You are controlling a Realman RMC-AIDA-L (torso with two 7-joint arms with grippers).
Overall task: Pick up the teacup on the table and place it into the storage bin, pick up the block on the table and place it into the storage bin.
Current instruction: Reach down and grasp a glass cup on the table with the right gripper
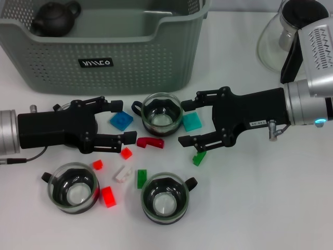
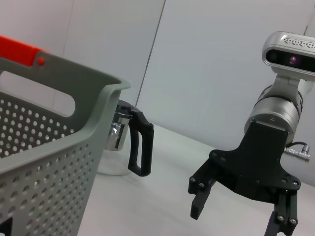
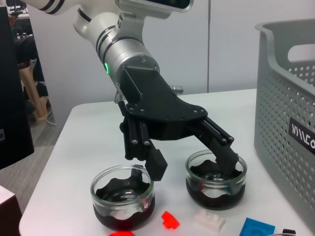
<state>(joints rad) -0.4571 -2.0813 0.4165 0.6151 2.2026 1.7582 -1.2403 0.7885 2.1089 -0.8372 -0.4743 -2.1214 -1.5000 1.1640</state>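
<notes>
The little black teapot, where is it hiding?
In the head view the black teapot sits inside the storage bin, in its far left corner, beyond the left gripper.

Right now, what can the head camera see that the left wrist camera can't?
Only the head view shows the four teacups, the little blocks scattered between them, the dark teapot inside the bin, and the left gripper, open over the table. Only the left wrist view shows a red piece on the bin's rim and the wall behind. Both show the bin, the glass pitcher and the open right gripper.
</notes>
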